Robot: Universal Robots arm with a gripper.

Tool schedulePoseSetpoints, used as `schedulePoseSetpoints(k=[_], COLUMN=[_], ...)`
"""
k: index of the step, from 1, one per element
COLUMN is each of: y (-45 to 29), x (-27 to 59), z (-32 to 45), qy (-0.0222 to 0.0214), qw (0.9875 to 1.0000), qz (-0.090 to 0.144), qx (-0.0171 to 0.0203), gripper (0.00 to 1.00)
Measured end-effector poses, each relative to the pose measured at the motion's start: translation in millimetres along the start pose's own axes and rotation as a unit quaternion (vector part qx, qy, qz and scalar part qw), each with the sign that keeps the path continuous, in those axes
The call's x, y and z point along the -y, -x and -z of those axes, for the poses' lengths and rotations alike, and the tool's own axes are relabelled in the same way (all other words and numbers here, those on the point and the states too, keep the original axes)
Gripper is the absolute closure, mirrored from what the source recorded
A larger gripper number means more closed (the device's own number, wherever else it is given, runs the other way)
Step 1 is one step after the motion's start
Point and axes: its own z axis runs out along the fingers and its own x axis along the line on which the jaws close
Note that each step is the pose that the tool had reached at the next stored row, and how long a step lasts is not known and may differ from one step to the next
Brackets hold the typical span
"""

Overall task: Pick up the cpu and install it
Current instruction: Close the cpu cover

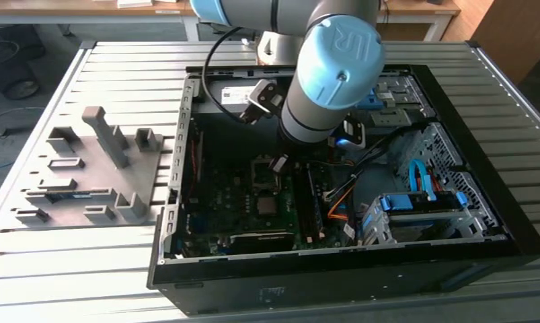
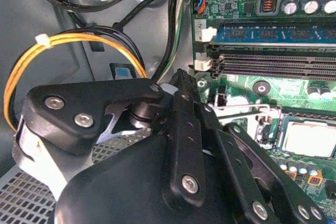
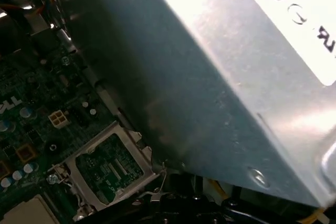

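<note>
End effector is hovering near the socket, gripper is closed, cpu is lying on the board just beside the socket, so a skewed approach is risking bent pins.

Soft, even light covers the bench in the exterior view, while the open computer case is shadowed inside. In the first wrist view glare bleaches one part of the power-supply box; the rest falls dark.
</note>
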Motion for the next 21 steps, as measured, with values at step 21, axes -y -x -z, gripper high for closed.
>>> schedulePoseSetpoints(k=[21], y=[-3.7], x=[-2.0], z=[10.4], qy=[-0.0027], qw=[1.0], qz=[0.001], qx=[0.001], gripper=[0.9])
